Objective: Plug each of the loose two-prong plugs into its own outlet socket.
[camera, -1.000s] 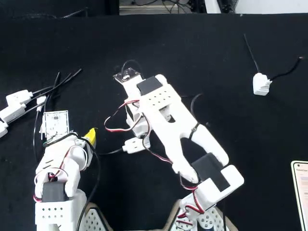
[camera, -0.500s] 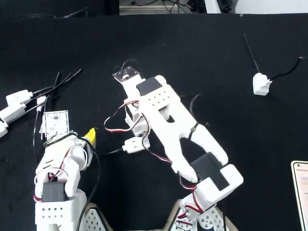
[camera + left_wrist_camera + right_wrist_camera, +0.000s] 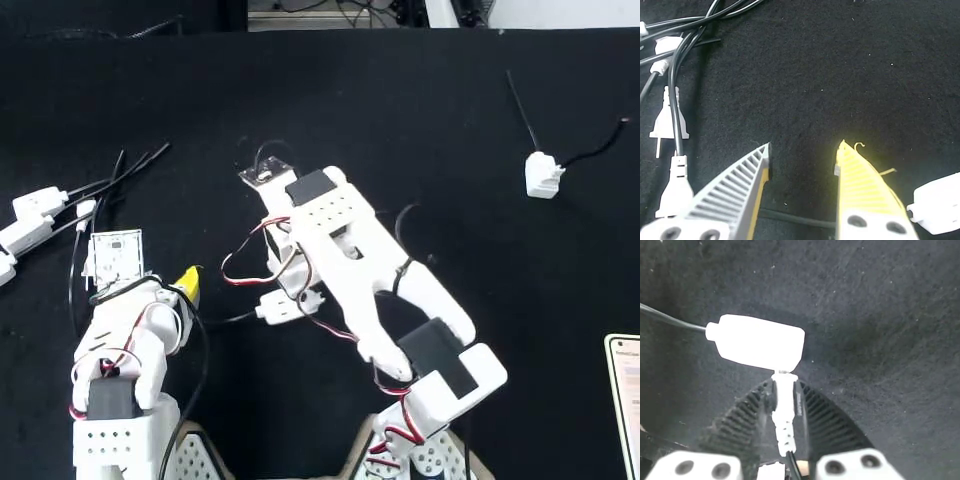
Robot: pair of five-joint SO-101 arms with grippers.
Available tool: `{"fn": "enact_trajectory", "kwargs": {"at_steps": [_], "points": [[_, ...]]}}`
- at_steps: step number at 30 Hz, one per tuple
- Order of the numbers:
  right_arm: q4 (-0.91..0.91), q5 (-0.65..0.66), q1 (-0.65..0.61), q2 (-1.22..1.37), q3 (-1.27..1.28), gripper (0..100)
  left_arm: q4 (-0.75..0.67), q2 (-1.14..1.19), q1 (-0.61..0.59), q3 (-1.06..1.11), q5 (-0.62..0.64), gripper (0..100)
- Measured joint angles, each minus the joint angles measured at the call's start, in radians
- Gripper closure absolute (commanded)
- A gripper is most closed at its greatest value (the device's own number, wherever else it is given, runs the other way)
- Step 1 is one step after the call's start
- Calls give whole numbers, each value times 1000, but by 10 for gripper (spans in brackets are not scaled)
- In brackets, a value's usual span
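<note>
My right gripper (image 3: 784, 390) is shut on a white two-prong plug (image 3: 784, 415). The plug's front end meets a white outlet socket (image 3: 757, 342) lying on the black cloth, and its prongs are hidden. From above, that socket (image 3: 280, 306) lies just beside the right arm's wrist (image 3: 320, 215). My left gripper (image 3: 805, 150) hangs open over bare cloth, holding nothing, with its yellow finger (image 3: 187, 281) left of the socket. A loose white plug (image 3: 667, 120) with bare prongs and a second white plug (image 3: 675, 185) lie on black cords near it.
Several black cords and white plugs or sockets (image 3: 35, 205) lie bunched at the table's left edge. Another white connector (image 3: 543, 176) on a black cord sits far right. A white card (image 3: 625, 390) lies at the right edge.
The right arm has drawn back slightly toward the near edge, and the socket at its gripper has shifted a little nearer with it. The left arm has stayed still.
</note>
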Motion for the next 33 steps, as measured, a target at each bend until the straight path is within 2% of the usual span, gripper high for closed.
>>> {"fn": "enact_trajectory", "kwargs": {"at_steps": [12, 33], "points": [[-6, 44, -3, 18, -94, 988, 0, 0, 0, 0, 0, 780], [35, 44, -3, 80, -135, 988, 0, 0, 0, 0, 0, 780]]}}
